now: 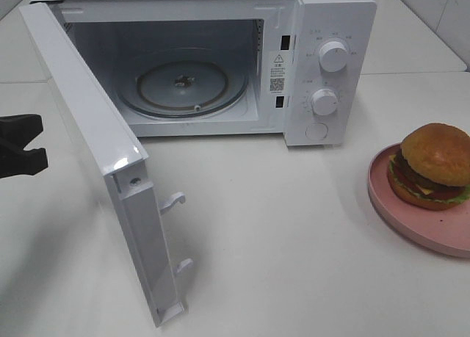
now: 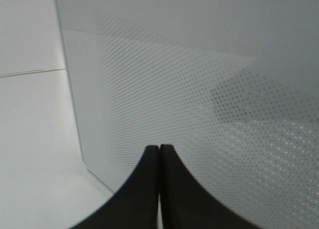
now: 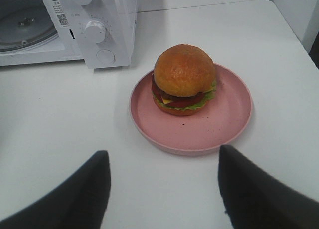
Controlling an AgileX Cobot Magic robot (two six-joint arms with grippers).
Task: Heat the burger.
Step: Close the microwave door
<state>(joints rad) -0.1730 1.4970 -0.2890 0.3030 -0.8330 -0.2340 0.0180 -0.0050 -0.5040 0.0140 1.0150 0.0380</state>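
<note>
The burger (image 3: 183,79), with its glossy brown bun, sits on a pink plate (image 3: 224,124) at the right edge of the table (image 1: 294,241), right of the microwave (image 1: 330,29). My right gripper (image 3: 163,150) is open, its two dark fingers (image 3: 94,189) spread wide just short of the plate's near rim; it is out of the exterior high view. The burger (image 1: 433,161) and plate (image 1: 411,216) stand untouched. My left gripper (image 2: 159,148) is shut and empty, facing the outer face of the open microwave door (image 2: 199,89); it shows at the far left (image 1: 29,147).
The microwave door (image 1: 95,153) is swung wide toward the front left, latch hooks pointing right. Inside lies a glass turntable (image 1: 183,87). Two knobs (image 1: 334,56) are on the right panel. White table surface stretches between door and plate.
</note>
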